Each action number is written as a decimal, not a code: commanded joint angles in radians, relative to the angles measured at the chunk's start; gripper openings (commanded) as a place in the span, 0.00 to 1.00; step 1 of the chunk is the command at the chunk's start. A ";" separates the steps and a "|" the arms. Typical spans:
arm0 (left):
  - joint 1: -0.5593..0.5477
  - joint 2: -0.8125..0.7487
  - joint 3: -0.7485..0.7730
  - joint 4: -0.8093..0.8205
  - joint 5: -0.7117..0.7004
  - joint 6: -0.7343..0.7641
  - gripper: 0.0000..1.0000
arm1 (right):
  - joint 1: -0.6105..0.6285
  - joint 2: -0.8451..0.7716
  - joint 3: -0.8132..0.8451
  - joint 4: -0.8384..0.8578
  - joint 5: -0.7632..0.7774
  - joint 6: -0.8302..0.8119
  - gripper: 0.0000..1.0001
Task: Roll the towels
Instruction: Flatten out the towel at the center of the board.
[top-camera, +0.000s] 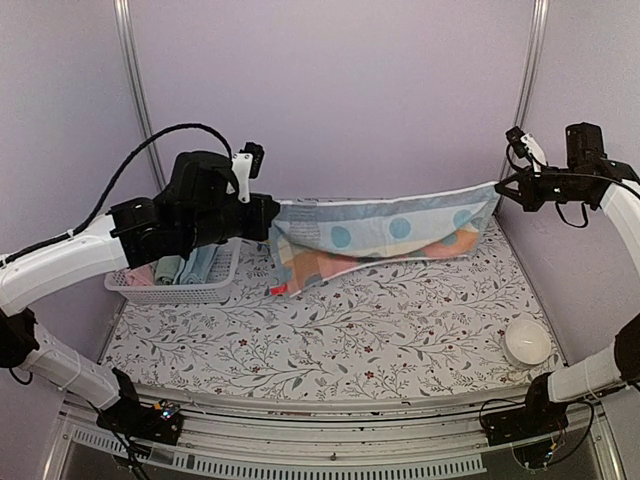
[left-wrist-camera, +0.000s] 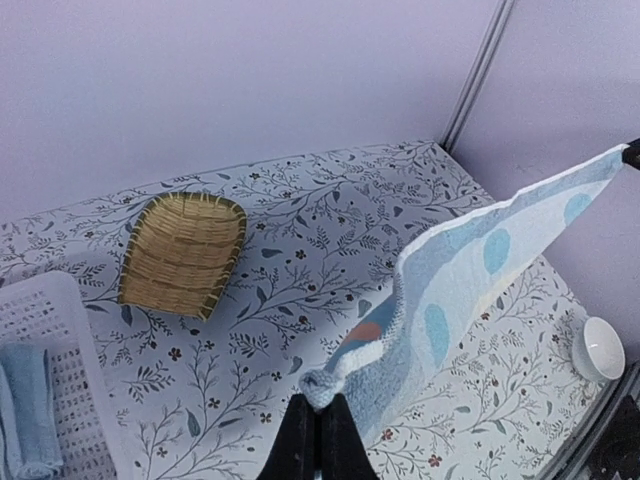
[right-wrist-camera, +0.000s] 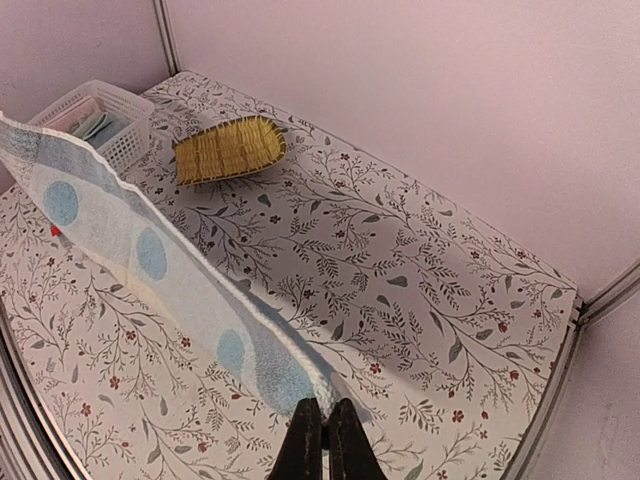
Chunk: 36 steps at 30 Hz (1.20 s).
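I log the printed towel (top-camera: 380, 235) as soft, matt, looped terry cloth, the table (top-camera: 350, 330) as covered in a smooth matt floral-print sheet, the tray (left-wrist-camera: 183, 250) as woven, ribbed, straw-coloured strips, the basket (top-camera: 190, 290) as white perforated plastic, and the bowl (top-camera: 525, 343) as smooth, glossy white.

A white floral-print tabletop (top-camera: 400, 330) carries a white plastic lattice basket (top-camera: 172, 293) at rear left; a yellow woven leaf-shaped tray (left-wrist-camera: 183, 252) lies near it, apart, toward the back wall; a small white bowl (top-camera: 526, 343) sits near right.
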 joint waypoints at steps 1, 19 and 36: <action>-0.074 -0.120 -0.105 0.042 -0.059 -0.050 0.00 | -0.003 -0.136 -0.120 -0.029 0.054 0.006 0.03; 0.226 0.648 0.297 -0.094 0.091 -0.075 0.29 | -0.001 0.682 0.150 0.122 0.227 0.030 0.23; 0.073 0.459 -0.105 -0.168 0.311 -0.091 0.07 | 0.108 0.316 -0.394 -0.023 0.288 -0.253 0.32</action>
